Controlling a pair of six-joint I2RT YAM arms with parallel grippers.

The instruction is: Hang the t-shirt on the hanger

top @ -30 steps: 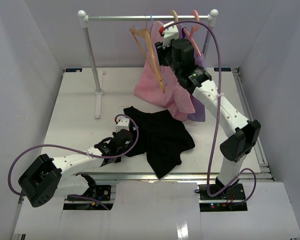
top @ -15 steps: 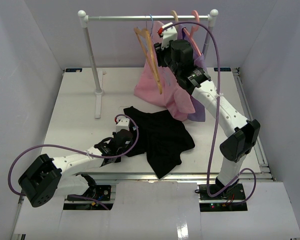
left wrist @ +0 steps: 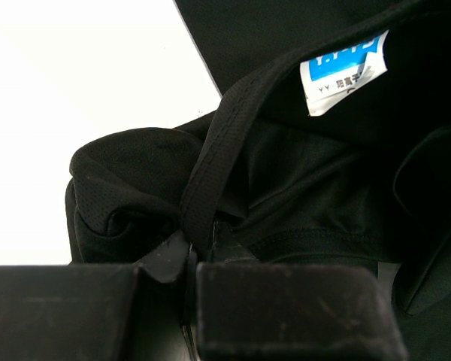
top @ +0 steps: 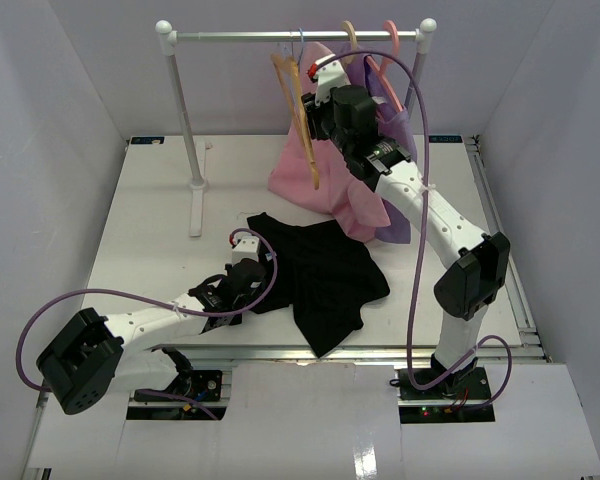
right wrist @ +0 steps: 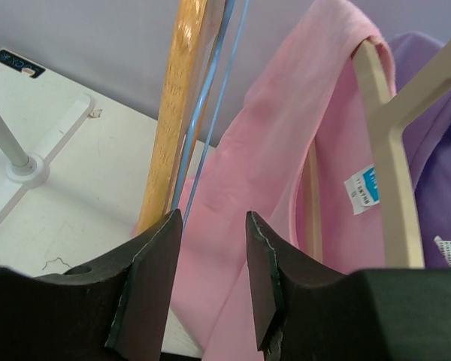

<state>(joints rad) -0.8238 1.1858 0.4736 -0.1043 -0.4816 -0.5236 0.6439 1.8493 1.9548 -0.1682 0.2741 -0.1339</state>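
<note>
The black t-shirt (top: pixel 325 275) lies crumpled on the white table, its light label (left wrist: pixel 346 69) showing at the neck. My left gripper (top: pixel 262 278) is low on the shirt's left edge, shut on the collar band (left wrist: pixel 210 180); the fingers meet at the left gripper's tip (left wrist: pixel 192 254). My right gripper (top: pixel 315 100) is up by the rail, open and empty (right wrist: pixel 213 218). The thin light-blue hanger (right wrist: pixel 210 98) hangs just in front of its left finger, beside the tan-orange hanger (right wrist: pixel 182 98). The blue hook (top: pixel 300 38) sits on the rail.
The rack has a metal rail (top: pixel 240 36), a post (top: pixel 185 110) and a foot on the table. A pink garment (top: pixel 315 185) and a purple garment (top: pixel 398 135) hang at the right on their own hangers (right wrist: pixel 395 143). White walls close three sides.
My right gripper has sunk a little, and the tan-orange and blue hangers have swung more edge-on. The left gripper and the t-shirt have not moved.
</note>
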